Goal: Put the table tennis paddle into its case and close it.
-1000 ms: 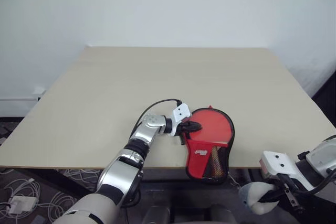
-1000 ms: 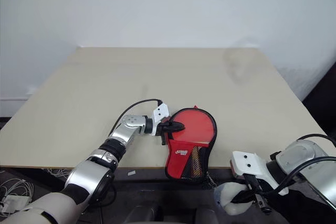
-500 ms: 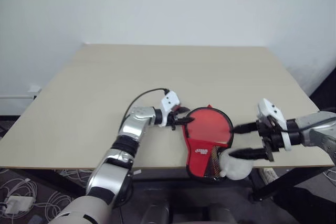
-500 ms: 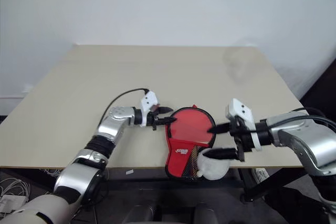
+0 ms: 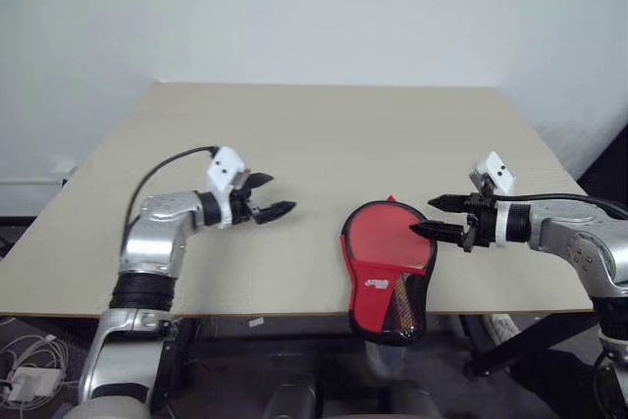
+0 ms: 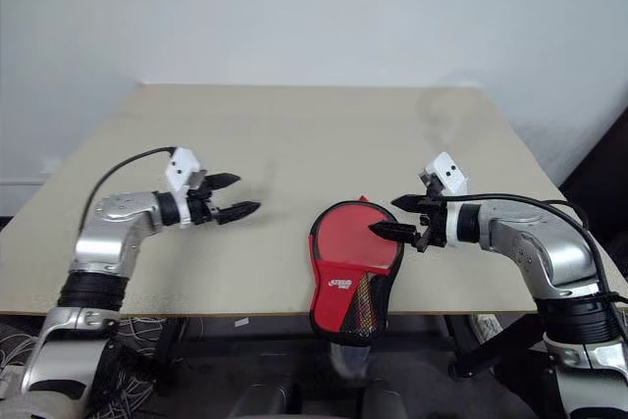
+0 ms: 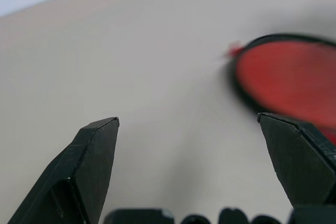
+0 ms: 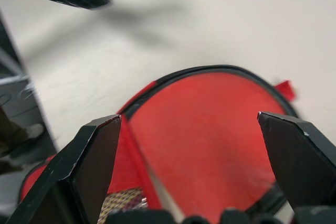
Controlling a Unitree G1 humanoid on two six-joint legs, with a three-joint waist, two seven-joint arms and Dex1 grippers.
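Since a second ago, my left gripper (image 5: 279, 199) has let go of the case's left rim and swung away to the left, and my right gripper (image 5: 428, 217) has come up from below the table's near edge to the case's right side. Both sets of black fingers now stand spread wide with nothing between them. My left gripper hovers over bare tabletop, well apart from the case, its tips aimed right toward it. My right gripper points left, its lower fingertip (image 5: 420, 231) over the right rim of the case; I cannot tell whether it touches.

Between my two grippers lies the red paddle-shaped soft zip case with its black rim (image 5: 388, 267), flat on the beige wooden table (image 5: 324, 134) at the near edge. Its round part sits on the tabletop and its narrow handle end with the white logo reaches past the near edge. A small red tab (image 5: 392, 199) sticks out at its far rim. At the handle end a patch of brownish mesh shows. I cannot make out the paddle itself.
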